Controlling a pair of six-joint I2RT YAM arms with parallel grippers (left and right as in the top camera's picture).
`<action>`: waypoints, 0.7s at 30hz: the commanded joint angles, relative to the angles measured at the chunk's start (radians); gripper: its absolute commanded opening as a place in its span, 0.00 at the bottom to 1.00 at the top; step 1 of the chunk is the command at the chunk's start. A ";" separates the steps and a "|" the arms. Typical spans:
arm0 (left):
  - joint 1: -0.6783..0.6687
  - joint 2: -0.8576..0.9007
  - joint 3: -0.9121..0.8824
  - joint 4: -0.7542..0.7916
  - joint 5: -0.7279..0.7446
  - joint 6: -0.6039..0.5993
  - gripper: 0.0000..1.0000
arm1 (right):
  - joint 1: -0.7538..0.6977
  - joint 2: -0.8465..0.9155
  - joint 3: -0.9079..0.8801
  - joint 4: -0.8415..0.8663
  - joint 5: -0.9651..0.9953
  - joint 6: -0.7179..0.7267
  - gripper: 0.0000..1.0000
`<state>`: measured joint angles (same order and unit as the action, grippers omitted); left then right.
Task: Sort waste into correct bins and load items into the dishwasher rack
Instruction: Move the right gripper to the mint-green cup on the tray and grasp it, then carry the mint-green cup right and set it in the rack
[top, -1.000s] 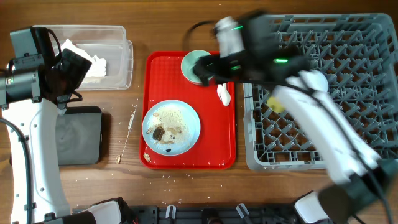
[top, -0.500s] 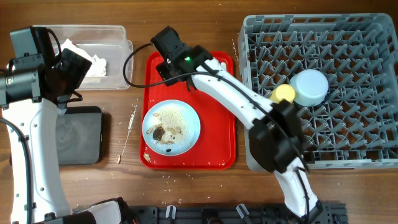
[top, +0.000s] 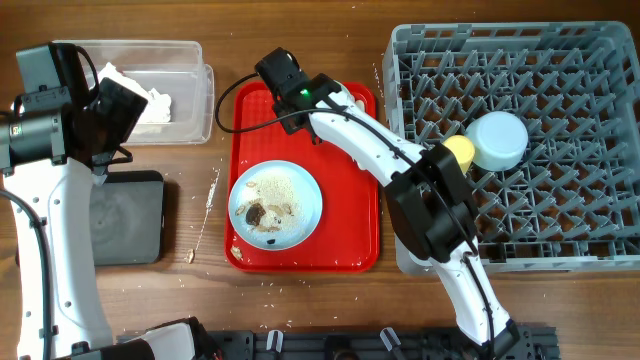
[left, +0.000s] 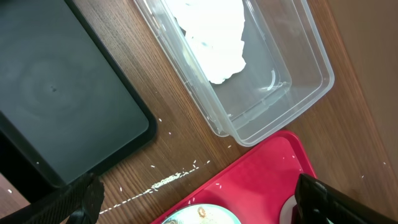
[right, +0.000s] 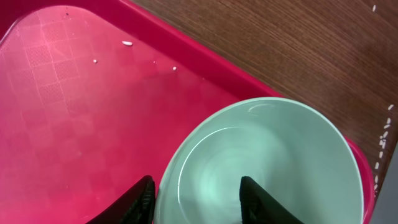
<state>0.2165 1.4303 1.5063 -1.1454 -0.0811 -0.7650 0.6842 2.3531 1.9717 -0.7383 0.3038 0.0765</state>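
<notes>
A pale blue-green bowl stands at the far end of the red serving tray. My right gripper is open and straddles its left rim, one finger outside and one inside; in the overhead view my right arm hides this bowl. A second bowl lies upside down beside the yellow cup in the grey dishwasher rack. The light blue plate with brown and white food scraps sits on the tray. My left gripper is open and empty near the clear box holding white napkins. The spoon is hidden.
The flat black tray lies at the left, in front of the clear box. Rice-like crumbs are scattered on the wooden table between the black tray and the red tray. My right arm stretches across the tray's right half.
My right arm has swung from the rack side over to the tray's far end and now covers the bowl there. The left arm has not moved.
</notes>
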 joint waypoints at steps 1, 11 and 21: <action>0.004 0.006 -0.001 0.000 -0.013 0.001 1.00 | -0.001 0.038 0.018 0.004 -0.008 -0.027 0.46; 0.005 0.006 -0.001 0.000 -0.013 0.001 1.00 | -0.001 0.039 0.016 -0.105 -0.104 -0.059 0.36; 0.004 0.006 -0.001 0.000 -0.013 0.001 1.00 | -0.003 -0.009 0.022 -0.157 -0.118 -0.050 0.04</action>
<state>0.2165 1.4303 1.5063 -1.1450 -0.0811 -0.7650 0.6842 2.3585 1.9717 -0.8879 0.2016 0.0257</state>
